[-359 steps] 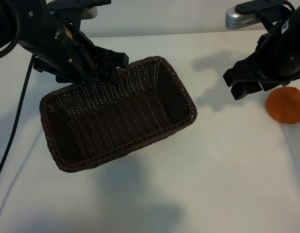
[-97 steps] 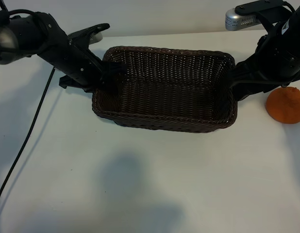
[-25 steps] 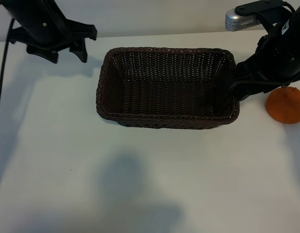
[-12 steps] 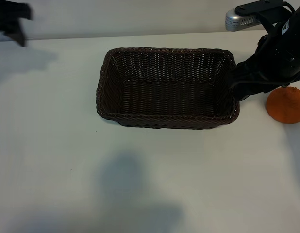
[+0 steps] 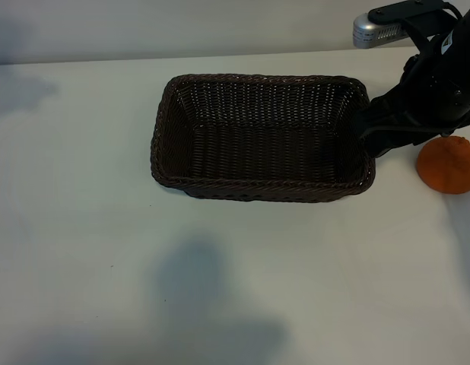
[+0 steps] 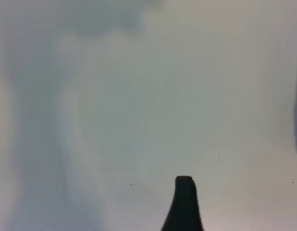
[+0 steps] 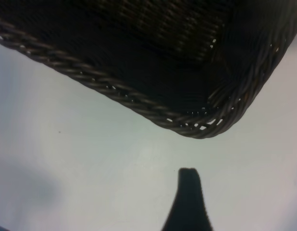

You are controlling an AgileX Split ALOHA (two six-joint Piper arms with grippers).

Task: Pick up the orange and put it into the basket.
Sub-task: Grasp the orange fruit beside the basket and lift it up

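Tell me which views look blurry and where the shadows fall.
Exterior view: sharp, with soft shadows on the table in front of the basket. Left wrist view: smeared, only a dark fingertip is distinct. Right wrist view: the basket rim is fairly clear.

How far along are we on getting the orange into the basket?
Early. Done: the basket sits squared up mid-table beside the right hand, and it is empty. In hand: nothing; the right hand hovers at the basket's right end, open, between basket and orange. The left hand is out of the exterior view. Left: grasp the orange, still on the table, lift it and drop it in.
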